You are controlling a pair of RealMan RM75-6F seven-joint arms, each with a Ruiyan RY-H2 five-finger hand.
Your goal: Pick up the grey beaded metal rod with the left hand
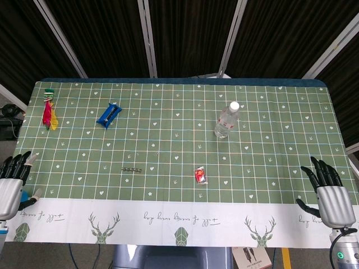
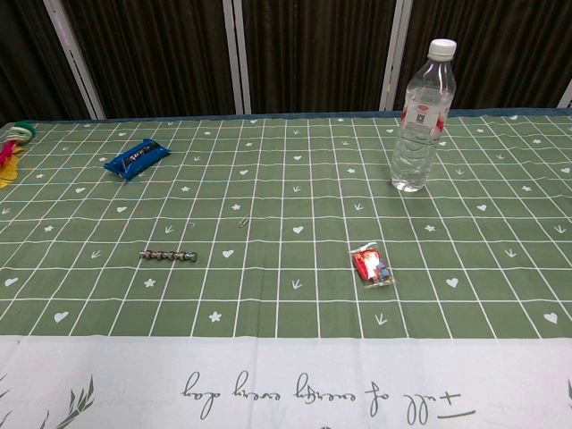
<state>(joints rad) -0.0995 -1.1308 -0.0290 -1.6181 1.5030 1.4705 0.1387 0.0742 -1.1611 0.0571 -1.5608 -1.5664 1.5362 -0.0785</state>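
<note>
Head view: grey beaded metal rod (image 1: 132, 168) lying flat left of centre on the green checked tablecloth (image 1: 179, 134), untouched. Left hand (image 1: 13, 182) at the lower left edge, fingers apart, holding nothing, well apart from the rod. Right hand (image 1: 326, 193) at the lower right, fingers spread, likewise holding nothing. Water bottle (image 1: 226, 120) upright, right of centre; red sachet (image 1: 200, 176) below it; blue packet (image 1: 109, 115) upper left; red-and-yellow feathered toy (image 1: 49, 114) at far left.

Chest view: rod (image 2: 168, 256) at mid-left, lying crosswise. Blue packet (image 2: 136, 157) above it, bottle (image 2: 422, 116) upper right, sachet (image 2: 370, 266) right of centre. No hands in frame.
</note>
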